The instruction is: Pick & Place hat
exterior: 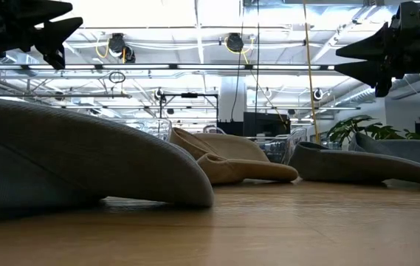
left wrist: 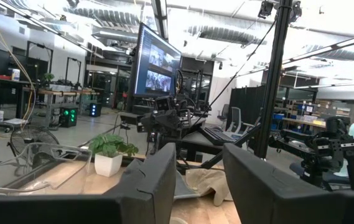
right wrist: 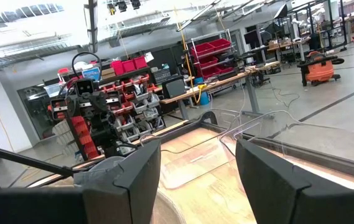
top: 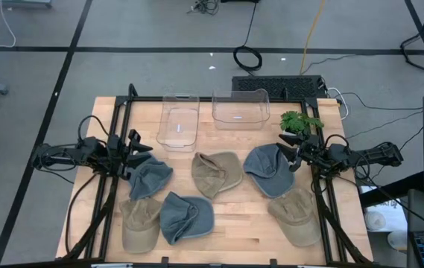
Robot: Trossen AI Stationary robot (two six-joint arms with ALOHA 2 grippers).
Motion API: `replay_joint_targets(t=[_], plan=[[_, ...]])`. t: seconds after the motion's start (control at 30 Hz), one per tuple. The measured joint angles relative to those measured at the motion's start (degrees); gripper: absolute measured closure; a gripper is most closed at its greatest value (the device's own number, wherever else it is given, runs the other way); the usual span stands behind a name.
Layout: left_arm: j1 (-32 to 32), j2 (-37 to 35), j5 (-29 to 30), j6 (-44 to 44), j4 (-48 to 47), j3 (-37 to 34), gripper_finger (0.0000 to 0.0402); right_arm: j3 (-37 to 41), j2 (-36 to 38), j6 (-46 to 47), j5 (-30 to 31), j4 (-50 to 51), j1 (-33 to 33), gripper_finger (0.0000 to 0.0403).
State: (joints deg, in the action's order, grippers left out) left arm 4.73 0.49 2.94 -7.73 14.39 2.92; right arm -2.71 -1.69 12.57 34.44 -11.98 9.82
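Because six hats of soft fabric lie loose on the worktop [top: 226,223], they are judged to be light, limp and easily crumpled, with nothing fragile about them. A hat of this kind is expected to fold and sag when lifted, so a pinch on a raised fold of the crown or on the firmer edge of the brim is judged the safest hold; the cloth is unlikely to slip between the fingers.

Three grey-blue hats and three tan hats are seen from above. One grey-blue hat [top: 149,177] lies just beside the left gripper [top: 140,151], at the left edge of the worktop. A second grey-blue hat [top: 187,217] lies towards the front, beside a tan hat [top: 140,223] at the front left. A tan hat [top: 217,173] sits in the middle, its floppy brim spread wide. A third grey-blue hat [top: 268,169] lies just beside the right gripper [top: 292,155], and the last tan hat [top: 296,214] is at the front right. All appear rumpled, with creased crowns and uneven brims.

Two clear plastic bins [top: 179,125] stand at the back of the worktop, near a small potted plant [top: 301,121]; both bins appear to hold nothing.

Both grippers are held above the worktop, apart from the hats. The left gripper's fingers [left wrist: 152,186] are parted by a narrow gap with nothing between them. The right gripper's fingers [right wrist: 136,174] are parted more widely, likewise with nothing held.
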Motion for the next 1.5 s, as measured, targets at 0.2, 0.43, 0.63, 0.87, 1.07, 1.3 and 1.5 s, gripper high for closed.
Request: replay_joint_targets(t=[0.2,0.43,0.63,0.87,1.07,1.3,1.5], plan=[[0.0,-0.01,0.0,-0.01,0.0,-0.01,0.0262,0.0,0.01,0.0,0.0,-0.01,0.01,0.0206],[0.0,-0.01,0.0,0.0,0.0,-0.02,0.0253,-0.01,0.0,0.01,0.0,-0.01,0.0,0.0206],[0.01,0.01,0.0,-0.01,0.0,-0.01,0.0262,0.0,0.02,0.01,0.0,0.0,0.0,0.0206],[0.01,0.0,-0.02,-0.01,0.0,-0.01,0.026,-0.01,0.0,-0.01,0.0,-0.01,0.0,0.0206],[0.01,0.01,0.0,-0.02,0.0,-0.01,0.0253,0.01,0.01,0.0,0.0,-0.01,0.02,0.0206],[0.0,-0.01,0.0,0.0,0.0,0.0,0.0263,0.0,0.0,0.0,0.0,-0.24,0.01,0.0206],[0.01,0.0,0.0,0.0,0.0,0.0,0.026,0.01,0.0,0.01,0.0,-0.01,0.02,0.0206]])
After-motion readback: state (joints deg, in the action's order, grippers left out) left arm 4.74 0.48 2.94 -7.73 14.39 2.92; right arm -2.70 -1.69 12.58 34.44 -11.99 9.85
